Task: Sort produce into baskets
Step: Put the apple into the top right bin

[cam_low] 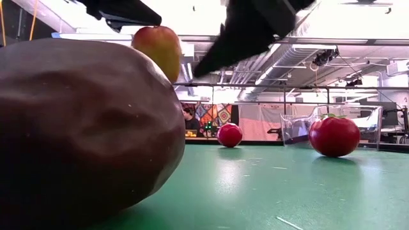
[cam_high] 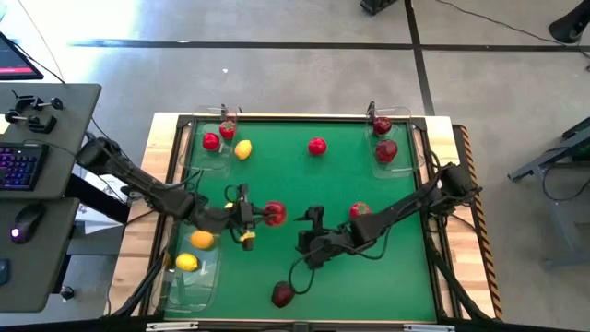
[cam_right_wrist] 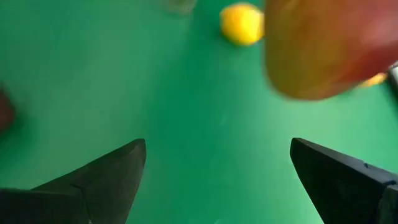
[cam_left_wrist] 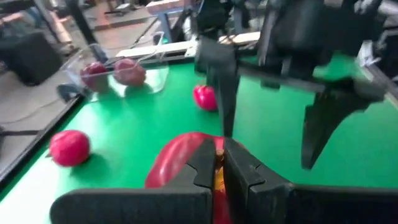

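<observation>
Pinching a red-yellow apple [cam_high: 275, 213] in closed jaws, the left gripper [cam_high: 247, 214] hovers mid-tabletop; the right gripper [cam_high: 313, 219] waits just beside it, jaws wide apart and empty. Three clear baskets [cam_high: 387, 148] along the edges each hold fruit; several pieces lie loose on the open green tabletop [cam_high: 332, 184].

The left arm reaches from the frame's left edge toward the centre, its left hand [cam_high: 251, 215] with fingers pinched together. The right arm stretches in from the right, its right hand [cam_high: 311, 218] spread wide, just right of centre.
</observation>
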